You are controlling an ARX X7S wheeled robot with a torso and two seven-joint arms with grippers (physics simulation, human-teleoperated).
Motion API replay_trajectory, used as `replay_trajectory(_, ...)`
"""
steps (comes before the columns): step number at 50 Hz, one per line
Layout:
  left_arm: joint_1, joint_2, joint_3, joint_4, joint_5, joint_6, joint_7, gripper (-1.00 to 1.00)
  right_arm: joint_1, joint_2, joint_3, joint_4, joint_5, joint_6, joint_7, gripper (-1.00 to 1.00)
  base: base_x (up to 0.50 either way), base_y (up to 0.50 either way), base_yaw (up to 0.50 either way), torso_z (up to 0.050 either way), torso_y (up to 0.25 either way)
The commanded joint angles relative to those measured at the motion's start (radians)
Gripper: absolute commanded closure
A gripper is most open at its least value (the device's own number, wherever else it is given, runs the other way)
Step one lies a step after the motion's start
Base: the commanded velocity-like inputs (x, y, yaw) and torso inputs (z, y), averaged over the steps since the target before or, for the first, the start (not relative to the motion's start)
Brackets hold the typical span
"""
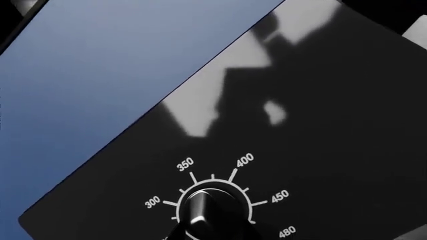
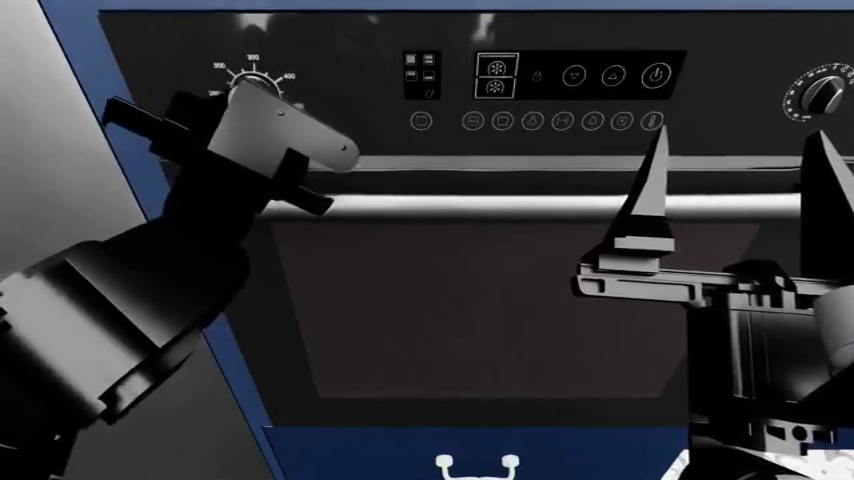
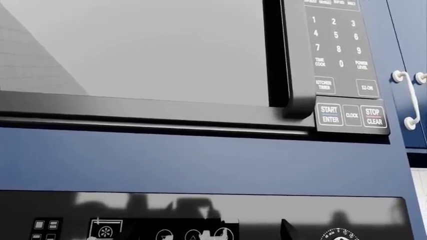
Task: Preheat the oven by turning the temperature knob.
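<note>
A: So, progress? Large black built-in oven (image 2: 507, 300) with dark glass door and long silver bar handle (image 2: 534, 207) fills the head view. Small round black-and-silver temperature knob (image 1: 205, 210), ringed by white 300–480 numerals, sits at the panel's upper left.

B: Reach looks done, turn I can't confirm. Left gripper (image 2: 267, 105) is right at that knob (image 2: 256, 88), its grey housing covering most of the dial.

A: Jaws?

B: Left: can't tell, fingers hidden in head view and barely visible in the wrist view. Right gripper (image 2: 741, 190) has its dark fingers spread wide, holding nothing.

A: Poses?

B: Left arm angles up from lower left to the panel. Right arm is raised with fingers pointing up in front of the handle, below the second knob (image 2: 825, 95). Its wrist camera sees a grey-doored microwave (image 3: 153, 55) above.
</note>
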Motion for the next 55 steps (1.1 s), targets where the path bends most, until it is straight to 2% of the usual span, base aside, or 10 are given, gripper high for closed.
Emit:
replay_trajectory(1,-0.088,0.025,-0.01,-0.171,0.135,0.037,0.096,1.0,0.002,0.002,-0.002,-0.008,0.005,0.002,0.006,-1.0,0.02,0.0,-0.02,0.011,0.0)
replay_trajectory(8,-0.073,0.03,-0.015,-0.183,0.123,0.046,0.102,1.0,0.004,0.005,-0.002,-0.012,0.012,0.004,0.011,-1.0,0.02,0.0,-0.02,0.001,0.0)
replay_trajectory(23,-0.066,0.013,0.128,-0.208,0.23,0.104,0.121,1.0,0.007,0.011,-0.005,-0.016,0.023,0.007,0.022,-1.0,0.02,0.0,-0.02,0.002,0.0)
replay_trajectory(39,-0.064,0.013,0.166,-0.227,0.252,0.121,0.136,1.0,0.01,0.019,-0.006,-0.019,0.036,0.007,0.035,-1.0,0.02,-0.01,-0.02,0.002,0.0)
replay_trajectory(43,-0.083,0.0,0.247,-0.23,0.341,0.144,0.122,1.0,0.009,0.022,-0.008,-0.017,0.036,0.004,0.037,-1.0,0.02,-0.01,-0.02,0.003,0.0)
replay_trajectory(45,-0.081,0.004,0.239,-0.233,0.328,0.138,0.127,1.0,0.009,0.023,-0.009,-0.018,0.037,0.004,0.038,-1.0,0.02,-0.01,-0.02,0.0,0.0)
replay_trajectory(55,-0.116,-0.012,0.373,-0.254,0.462,0.179,0.124,1.0,0.013,0.029,-0.008,-0.02,0.046,0.004,0.046,-1.0,0.02,-0.01,-0.02,0.002,0.0)
